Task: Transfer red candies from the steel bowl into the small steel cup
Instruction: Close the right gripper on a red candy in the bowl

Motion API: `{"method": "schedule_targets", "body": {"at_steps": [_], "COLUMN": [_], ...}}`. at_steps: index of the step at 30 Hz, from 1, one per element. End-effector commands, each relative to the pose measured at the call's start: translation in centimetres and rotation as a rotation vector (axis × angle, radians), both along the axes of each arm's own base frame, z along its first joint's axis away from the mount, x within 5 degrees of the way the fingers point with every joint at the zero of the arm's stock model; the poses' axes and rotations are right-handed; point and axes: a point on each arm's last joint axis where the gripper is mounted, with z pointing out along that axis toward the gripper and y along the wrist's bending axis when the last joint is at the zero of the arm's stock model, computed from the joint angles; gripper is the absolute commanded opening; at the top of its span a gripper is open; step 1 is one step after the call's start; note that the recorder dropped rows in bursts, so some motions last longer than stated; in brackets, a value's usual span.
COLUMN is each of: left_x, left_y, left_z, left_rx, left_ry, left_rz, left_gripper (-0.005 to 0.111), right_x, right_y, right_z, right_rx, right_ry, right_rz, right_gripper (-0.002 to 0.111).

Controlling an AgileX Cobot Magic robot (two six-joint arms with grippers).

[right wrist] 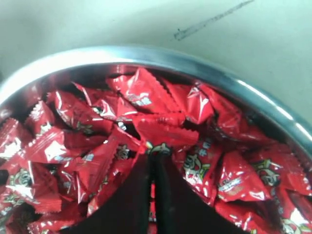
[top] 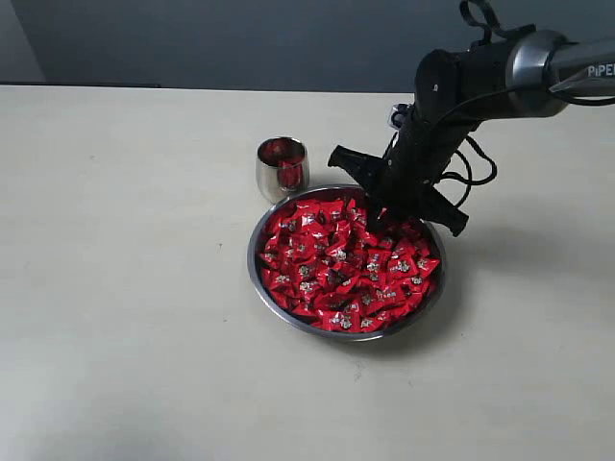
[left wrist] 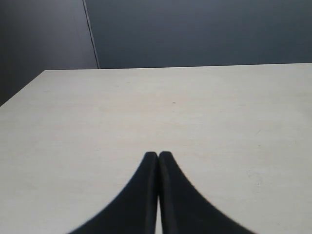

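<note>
1. The right gripper [top: 373,217] is down in the far right part of the bowl [top: 253,261]. Its tips are buried among the red candies [top: 338,267].
2. In the right wrist view its 2 fingers are clenched together, with the tips against a wrapper bearing a pale mark. I cannot tell whether a candy is actually pinched between them.
3. The left gripper [left wrist: 158,156] is also clenched, holds nothing, and hovers over bare bench [left wrist: 175,105]. It does not show in the exterior view.
4. The candies fill the bowl almost to the rim, heaped every way, so no single long axis helps the grasp.
5. The cup [top: 282,166] stands upright just beside the bowl's far left rim. Whether the 2 touch is unclear. Red shows inside it, either candies or a reflection.
6. The key relation: from the right gripper, the cup lies to the left in the exterior view, across the back of the bowl. The right arm is clearly nearer, so a lift and a short leftward carry should do it.
</note>
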Motion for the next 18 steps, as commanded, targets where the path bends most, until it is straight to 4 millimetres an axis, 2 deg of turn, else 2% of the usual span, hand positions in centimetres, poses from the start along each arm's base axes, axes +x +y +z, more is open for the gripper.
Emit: {"method": "schedule_targets", "body": {"at_steps": [1,7,18], "left_x": [0.0,0.0,0.0], "left_y": [0.0,0.0,0.0], "left_z": [-0.1,-0.1,-0.1], "left_rx": [0.004,0.004,0.004], "left_ry": [-0.002,-0.002,-0.002], "left_rz": [-0.004,-0.004,-0.004], "left_gripper": [0.0,0.0,0.0], "right_x": [0.1,0.0,1.2], "right_y": [-0.2,-0.4,0.1], "right_z": [0.1,0.3,3.8], "right_rx": [-0.016,-0.028,-0.037], "right_ry": [-0.001,0.006,-0.061], "right_rz": [0.018,0.028,0.07], "right_gripper": [0.003,0.003,0.003]}}
